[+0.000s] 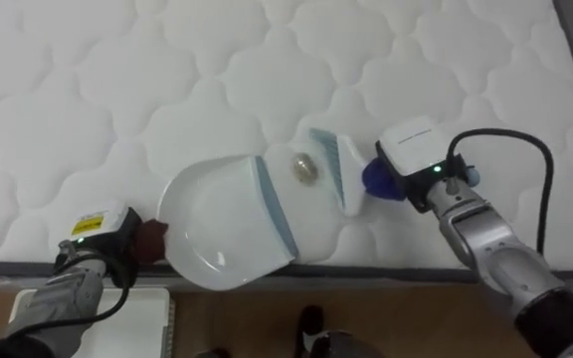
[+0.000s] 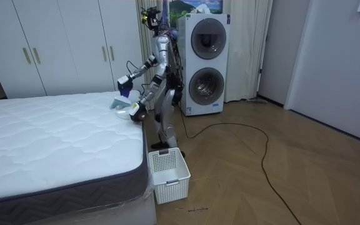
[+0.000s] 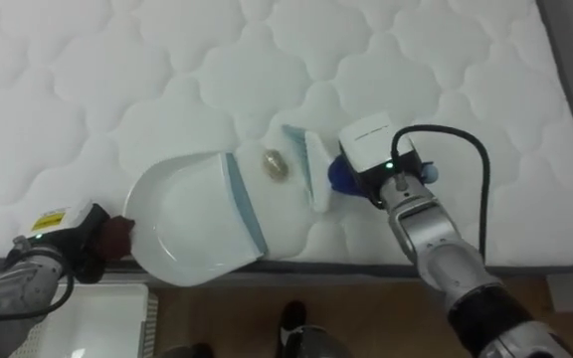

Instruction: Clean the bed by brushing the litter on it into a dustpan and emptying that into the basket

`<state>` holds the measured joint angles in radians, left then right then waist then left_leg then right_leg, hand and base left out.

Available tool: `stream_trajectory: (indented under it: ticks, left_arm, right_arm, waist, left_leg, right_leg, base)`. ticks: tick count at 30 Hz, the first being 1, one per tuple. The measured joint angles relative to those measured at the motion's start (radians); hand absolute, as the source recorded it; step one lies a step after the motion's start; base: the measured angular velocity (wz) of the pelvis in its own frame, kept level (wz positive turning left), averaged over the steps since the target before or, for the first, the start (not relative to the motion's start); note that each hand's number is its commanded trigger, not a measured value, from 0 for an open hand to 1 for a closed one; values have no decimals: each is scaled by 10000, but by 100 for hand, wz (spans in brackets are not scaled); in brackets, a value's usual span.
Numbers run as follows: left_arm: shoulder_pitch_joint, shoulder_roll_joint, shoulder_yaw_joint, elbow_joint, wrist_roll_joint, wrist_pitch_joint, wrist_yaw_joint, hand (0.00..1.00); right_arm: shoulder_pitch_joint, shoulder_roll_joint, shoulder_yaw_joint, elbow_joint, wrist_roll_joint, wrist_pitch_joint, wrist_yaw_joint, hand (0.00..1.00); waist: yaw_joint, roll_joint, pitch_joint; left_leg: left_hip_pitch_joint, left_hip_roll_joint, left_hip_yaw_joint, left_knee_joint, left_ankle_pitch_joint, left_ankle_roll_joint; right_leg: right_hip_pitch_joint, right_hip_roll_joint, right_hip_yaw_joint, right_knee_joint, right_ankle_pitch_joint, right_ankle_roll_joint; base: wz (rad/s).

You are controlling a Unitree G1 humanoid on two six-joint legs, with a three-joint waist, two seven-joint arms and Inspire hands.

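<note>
Two-handed, stood at bed [image 1: 117, 89] edge; clutched white dustpan [image 1: 217, 229] by its handle in left hand [image 1: 97, 244], small blue-bristled brush [image 1: 344, 181] in right hand [image 1: 413, 164], with brownish lump [image 1: 304, 167] lying on bed between them.

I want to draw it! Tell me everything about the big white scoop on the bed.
It is a white plastic dustpan, wide and rounded, empty, with a pale blue strip along its front lip. It lies at the near edge of the white quilted mattress. The robot's left hand grips its white handle. A small tan round thing sits just beyond the lip.
</note>
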<state>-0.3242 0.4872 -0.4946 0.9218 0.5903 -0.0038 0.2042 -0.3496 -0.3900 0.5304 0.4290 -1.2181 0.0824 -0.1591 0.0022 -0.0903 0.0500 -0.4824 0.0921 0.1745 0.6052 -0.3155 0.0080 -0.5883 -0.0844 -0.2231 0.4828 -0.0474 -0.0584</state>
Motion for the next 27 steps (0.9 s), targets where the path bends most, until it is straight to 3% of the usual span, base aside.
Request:
stream_trajectory:
  ticks: [8, 13, 20, 27]
  left_arm:
    - [13, 6, 31, 0, 0, -181, -1, 100]
    - [48, 13, 6, 101, -23, -205, 34, 100]
    - [250, 11, -19, 226, -50, -242, 113, 100]
    - [601, 12, -16, 195, -46, -412, 73, 100]
  right_arm:
    - [69, 292, 772, -938, 358, -595, 126, 100]
    - [-73, 447, 830, -967, 434, -773, 369, 100]
    - [-82, 433, 1195, -1614, 486, -813, 764, 100]
    - [-112, 539, 1961, -2207, 761, -1577, 1220, 100]
  waist:
    - [53, -60, -40]
    - [104, -150, -101]
    - [328, -175, -118]
    - [438, -222, -136]
  left_leg:
    - [-144, -2, 26, 13, -10, 18]
    - [-126, 11, 38, 11, -12, 19]
    - [-105, 27, 108, -4, -15, 13]
    - [-145, 32, 99, 6, -22, 26]
  right_leg:
    - [-144, -29, -42, 21, -2, 5]
    - [-142, -17, -38, 19, 0, 2]
    - [-137, 48, 55, -5, 19, -12]
    - [-138, 11, -6, -11, 14, -3]
  base:
    - [0]
    - [0]
    - [-4]
    - [0]
